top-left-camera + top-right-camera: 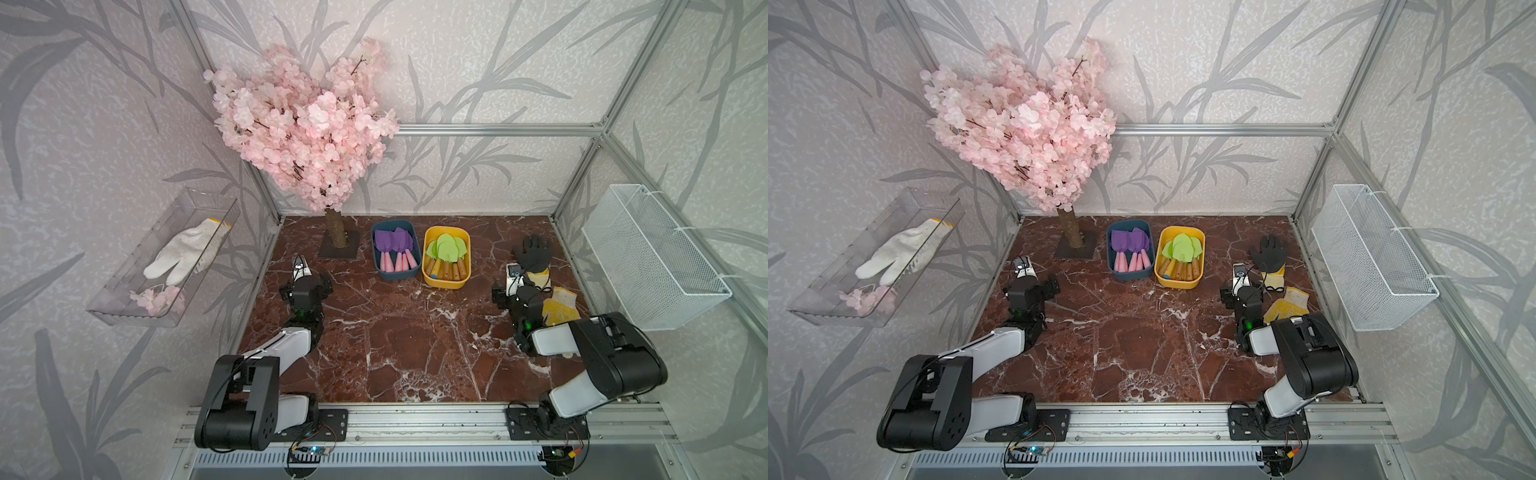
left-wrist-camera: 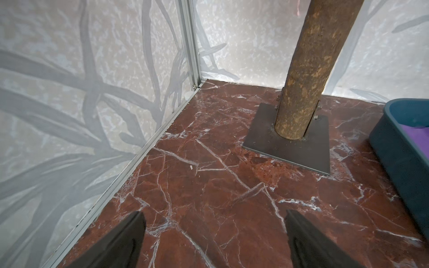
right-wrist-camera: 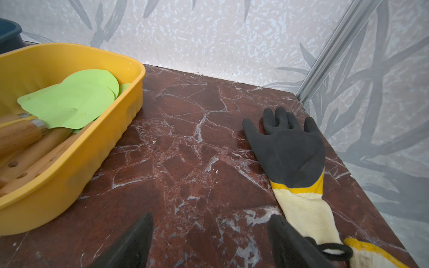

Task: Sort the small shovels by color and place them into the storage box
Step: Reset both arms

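purple shovels (image 1: 394,243): pink handles, in blue box (image 1: 400,275) | green shovels (image 1: 446,248): wooden handles, in yellow box (image 1: 444,283); boxes side by side at worktop (image 1: 415,340) rear | left gripper (image 2: 213,212): jaws apart, empty, near tree base (image 2: 290,153) | right gripper (image 3: 211,215): jaws apart, empty, beside black glove (image 3: 290,148)

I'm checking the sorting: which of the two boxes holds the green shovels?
The yellow box, the one nearer the black glove; the blue box beside it holds the purple shovels.
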You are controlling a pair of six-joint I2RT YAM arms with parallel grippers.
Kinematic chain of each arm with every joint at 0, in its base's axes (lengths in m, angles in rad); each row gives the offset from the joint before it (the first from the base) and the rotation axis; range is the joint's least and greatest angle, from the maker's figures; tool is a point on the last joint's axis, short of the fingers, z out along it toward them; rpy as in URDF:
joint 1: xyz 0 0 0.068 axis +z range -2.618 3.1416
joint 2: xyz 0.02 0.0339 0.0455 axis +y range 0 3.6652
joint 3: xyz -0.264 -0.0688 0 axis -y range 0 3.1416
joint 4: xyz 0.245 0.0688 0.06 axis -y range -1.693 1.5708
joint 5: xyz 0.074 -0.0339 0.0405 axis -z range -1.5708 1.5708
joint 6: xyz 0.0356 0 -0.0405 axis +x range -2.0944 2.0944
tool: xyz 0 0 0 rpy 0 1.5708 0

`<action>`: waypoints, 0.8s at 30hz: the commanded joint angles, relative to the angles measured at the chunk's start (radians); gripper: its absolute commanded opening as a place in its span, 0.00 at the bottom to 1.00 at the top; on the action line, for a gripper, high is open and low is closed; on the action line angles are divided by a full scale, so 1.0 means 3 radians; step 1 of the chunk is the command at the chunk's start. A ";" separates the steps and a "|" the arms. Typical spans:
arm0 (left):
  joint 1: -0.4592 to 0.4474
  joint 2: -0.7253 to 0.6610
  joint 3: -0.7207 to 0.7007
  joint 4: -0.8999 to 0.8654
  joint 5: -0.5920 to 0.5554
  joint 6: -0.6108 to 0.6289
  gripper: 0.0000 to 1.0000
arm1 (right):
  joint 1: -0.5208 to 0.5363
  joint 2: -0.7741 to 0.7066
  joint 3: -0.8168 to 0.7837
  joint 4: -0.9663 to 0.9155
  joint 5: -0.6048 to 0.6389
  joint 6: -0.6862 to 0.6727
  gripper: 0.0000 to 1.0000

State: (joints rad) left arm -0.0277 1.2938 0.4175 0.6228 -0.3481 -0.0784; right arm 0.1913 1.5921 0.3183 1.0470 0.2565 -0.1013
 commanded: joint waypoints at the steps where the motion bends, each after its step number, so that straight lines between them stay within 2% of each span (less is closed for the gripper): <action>1: 0.0016 -0.0071 -0.0008 0.0182 0.0200 0.0047 0.97 | -0.0033 0.0037 -0.0026 0.0277 -0.0093 -0.0035 0.83; 4: -0.0022 -0.0110 -0.0065 0.0041 0.0177 0.0063 0.97 | -0.0091 0.0031 -0.0033 0.0266 -0.0153 0.0016 0.83; 7: -0.0112 0.0280 -0.0196 0.0571 -0.0053 0.0077 0.96 | -0.0146 0.0018 -0.0016 0.0218 -0.0170 0.0086 0.84; 9: -0.0142 0.0451 -0.0132 0.0562 0.0042 0.0167 0.96 | -0.0152 0.0012 -0.0017 0.0207 -0.0176 0.0092 0.84; 12: -0.0091 0.0961 -0.0233 0.1387 -0.0108 0.0121 0.98 | -0.0157 0.0016 -0.0013 0.0208 -0.0180 0.0091 0.84; 13: -0.0087 0.0934 -0.0216 0.1291 -0.0062 0.0128 0.99 | -0.0157 0.0016 -0.0009 0.0200 -0.0187 0.0092 0.84; 14: -0.0082 0.0792 -0.0139 0.0899 -0.0021 0.0082 1.00 | -0.0162 0.0014 -0.0004 0.0180 -0.0202 0.0097 0.84; 15: -0.0068 0.0777 -0.0082 0.0745 0.0024 0.0056 1.00 | -0.0167 0.0012 -0.0002 0.0176 -0.0224 0.0093 0.85; 17: -0.0044 0.0895 -0.0153 0.1097 0.0065 0.0097 1.00 | -0.0167 0.0010 0.0026 0.0125 -0.0390 0.0020 0.85; 18: -0.0044 0.0863 -0.0131 0.1004 0.0071 0.0084 1.00 | -0.0167 0.0003 0.0051 0.0073 -0.0616 -0.0070 0.86; 20: -0.0033 0.0776 -0.0067 0.0707 0.0091 0.0051 1.00 | -0.0176 -0.0013 0.0100 -0.0052 -0.0759 -0.0089 0.89; 23: -0.0037 0.0794 -0.0084 0.0783 0.0086 0.0063 1.00 | -0.0262 -0.0021 0.0156 -0.0178 -0.0883 -0.0012 0.91; 24: -0.0039 0.0793 -0.0082 0.0779 0.0089 0.0059 1.00 | -0.0264 -0.0021 0.0161 -0.0186 -0.0882 -0.0007 0.98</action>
State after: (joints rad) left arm -0.0437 1.5539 0.3733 0.8616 -0.3336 -0.0559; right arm 0.1265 1.5982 0.3408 1.0252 0.0536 -0.1055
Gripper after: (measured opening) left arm 0.998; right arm 0.943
